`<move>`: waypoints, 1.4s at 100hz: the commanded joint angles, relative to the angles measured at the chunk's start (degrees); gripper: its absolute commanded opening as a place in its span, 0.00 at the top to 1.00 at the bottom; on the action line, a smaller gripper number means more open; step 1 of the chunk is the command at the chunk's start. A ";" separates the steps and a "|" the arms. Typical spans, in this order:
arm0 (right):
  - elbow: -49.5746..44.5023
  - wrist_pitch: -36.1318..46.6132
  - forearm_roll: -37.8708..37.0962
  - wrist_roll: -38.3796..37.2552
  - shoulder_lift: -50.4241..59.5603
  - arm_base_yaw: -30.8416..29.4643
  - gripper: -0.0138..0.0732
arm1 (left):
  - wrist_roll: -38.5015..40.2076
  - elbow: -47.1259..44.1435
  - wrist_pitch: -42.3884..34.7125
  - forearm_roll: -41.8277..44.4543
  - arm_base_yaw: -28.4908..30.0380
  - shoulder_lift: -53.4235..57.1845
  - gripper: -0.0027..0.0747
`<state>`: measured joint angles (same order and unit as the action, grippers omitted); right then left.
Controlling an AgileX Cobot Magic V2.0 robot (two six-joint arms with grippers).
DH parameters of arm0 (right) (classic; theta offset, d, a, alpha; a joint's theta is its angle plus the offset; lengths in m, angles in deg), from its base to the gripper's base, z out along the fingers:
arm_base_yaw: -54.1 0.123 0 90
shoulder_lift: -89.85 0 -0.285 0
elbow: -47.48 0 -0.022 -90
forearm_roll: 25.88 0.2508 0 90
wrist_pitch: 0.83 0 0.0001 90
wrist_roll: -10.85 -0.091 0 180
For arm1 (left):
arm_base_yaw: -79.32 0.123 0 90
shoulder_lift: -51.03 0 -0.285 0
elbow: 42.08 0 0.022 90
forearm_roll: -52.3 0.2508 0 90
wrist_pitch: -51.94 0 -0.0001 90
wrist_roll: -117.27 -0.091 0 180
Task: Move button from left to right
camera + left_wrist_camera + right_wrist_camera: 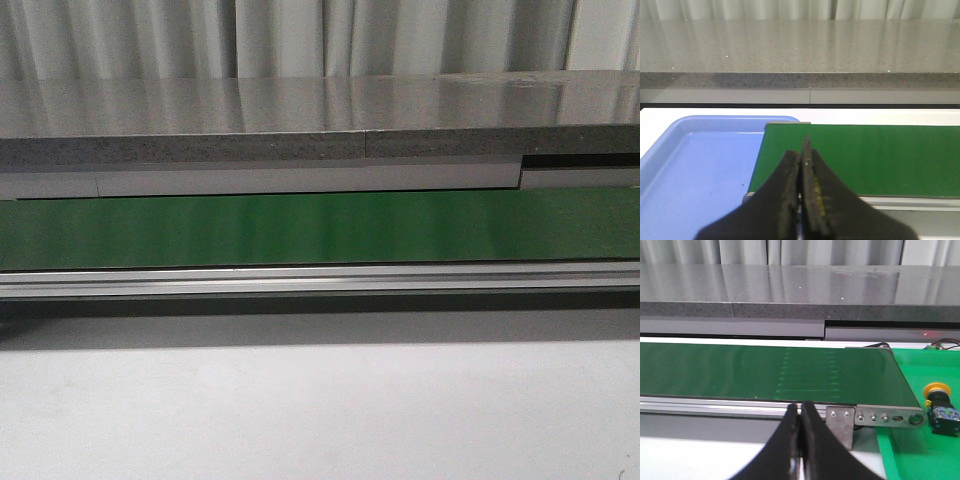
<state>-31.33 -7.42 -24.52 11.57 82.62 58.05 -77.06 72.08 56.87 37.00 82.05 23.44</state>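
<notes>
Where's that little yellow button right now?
Only the right wrist view shows the button: it sits on a bright green surface just past the right-hand end of the dark green conveyor belt, beside the belt's metal end bracket.

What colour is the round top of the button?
Yellow. The button has a yellow cap on a black body, seen best in the right wrist view, on the bright green surface.

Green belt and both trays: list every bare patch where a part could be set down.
The conveyor belt is bare along its visible length, between the grey counter and the aluminium rail. The blue tray at one end shows nothing inside. The green tray holds the button beside the belt's end bracket and some wires at the back; the rest is free.
</notes>
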 commanded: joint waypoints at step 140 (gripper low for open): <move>0.83 5.14 -0.42 0.00 1.18 -0.55 0.92 | 15.28 -9.30 -6.09 14.58 -3.62 16.38 0.99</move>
<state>-31.33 -7.30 -24.52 11.47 82.62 58.05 -64.57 63.81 55.24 50.69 79.05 37.17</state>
